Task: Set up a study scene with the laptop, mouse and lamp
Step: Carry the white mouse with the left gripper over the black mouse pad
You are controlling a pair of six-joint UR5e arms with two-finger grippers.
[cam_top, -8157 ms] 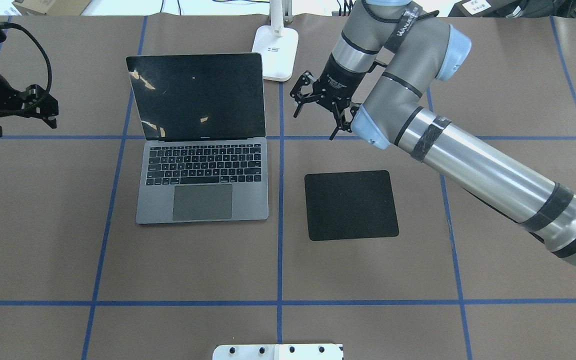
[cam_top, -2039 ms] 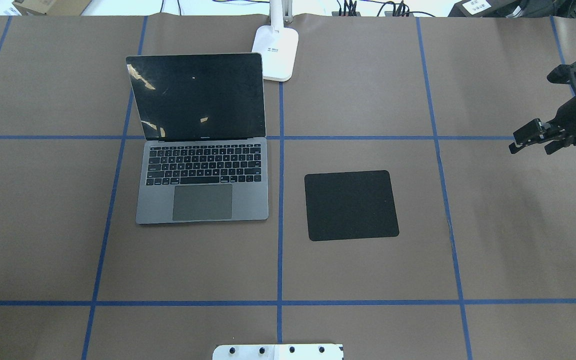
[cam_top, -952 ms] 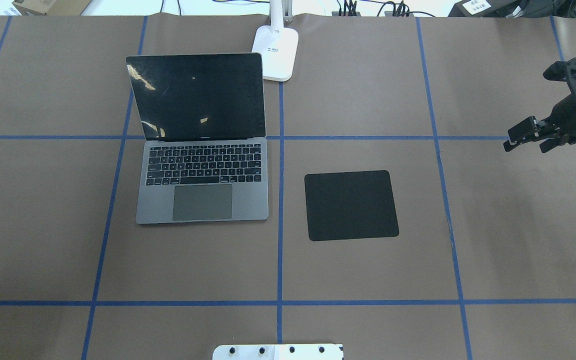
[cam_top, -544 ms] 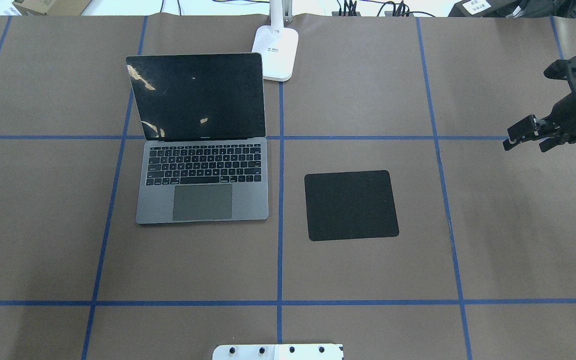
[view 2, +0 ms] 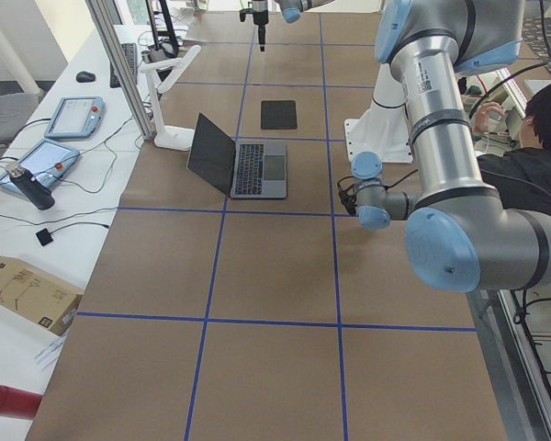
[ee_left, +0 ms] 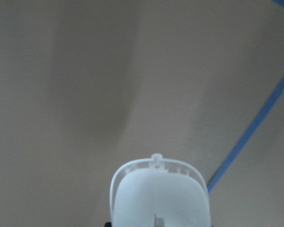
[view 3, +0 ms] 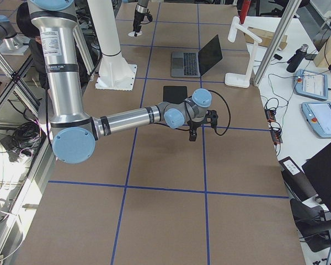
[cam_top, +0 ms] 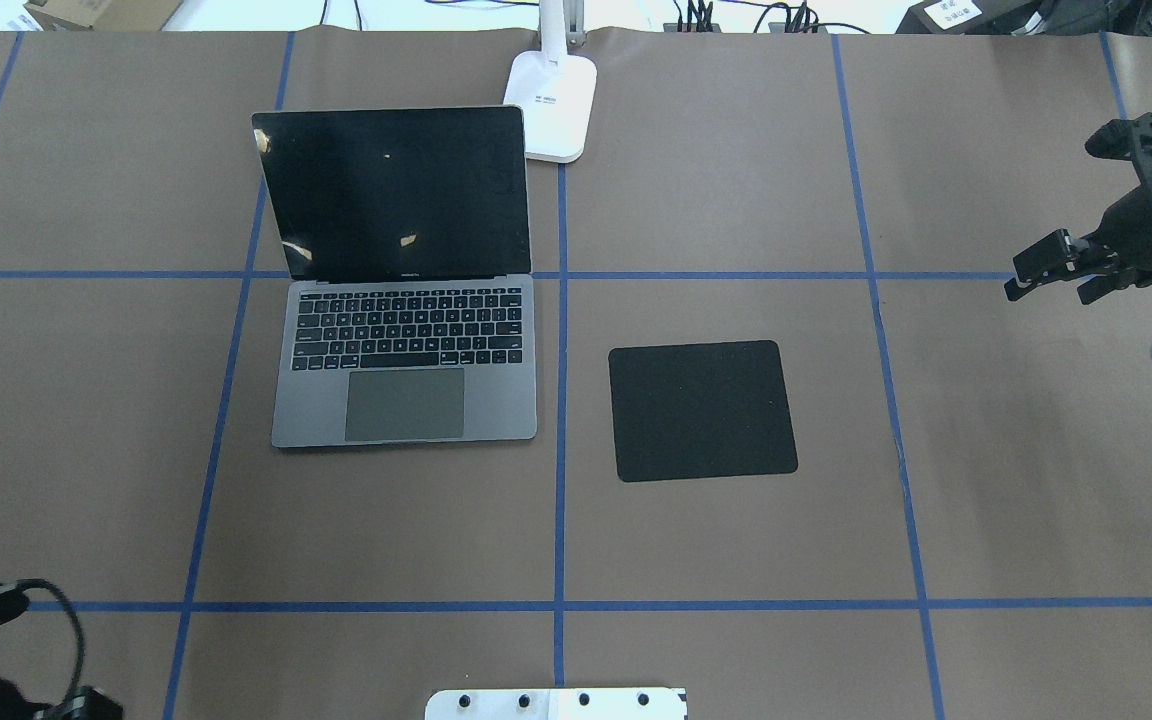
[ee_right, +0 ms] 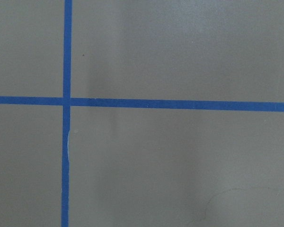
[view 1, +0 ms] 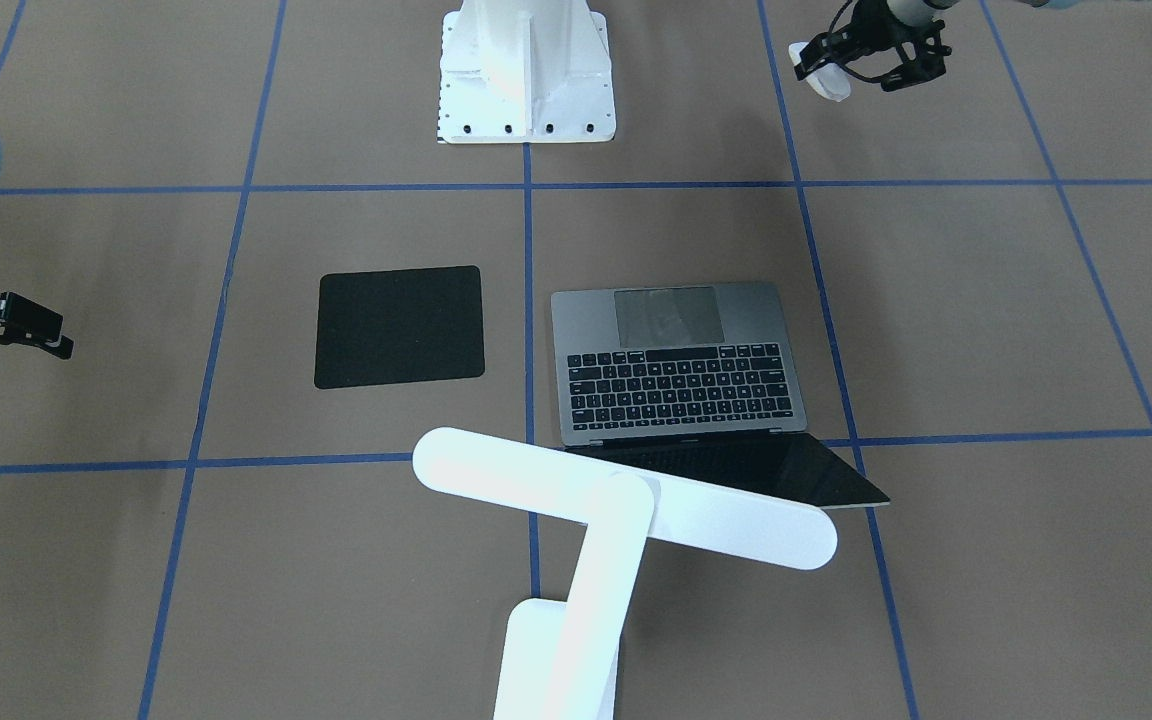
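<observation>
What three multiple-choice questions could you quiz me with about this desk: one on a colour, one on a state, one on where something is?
1. The square pad beside the laptop is: A white; B black; C blue.
2. The laptop's lid is: A open; B shut; C removed.
3. The mouse is: A on the pad; B on the laptop's keys; C in the left gripper.

Answers: 1 B, it shows black against the brown table. 2 A, the screen stands up behind the keys. 3 C, the left wrist view shows it held over the table.
</observation>
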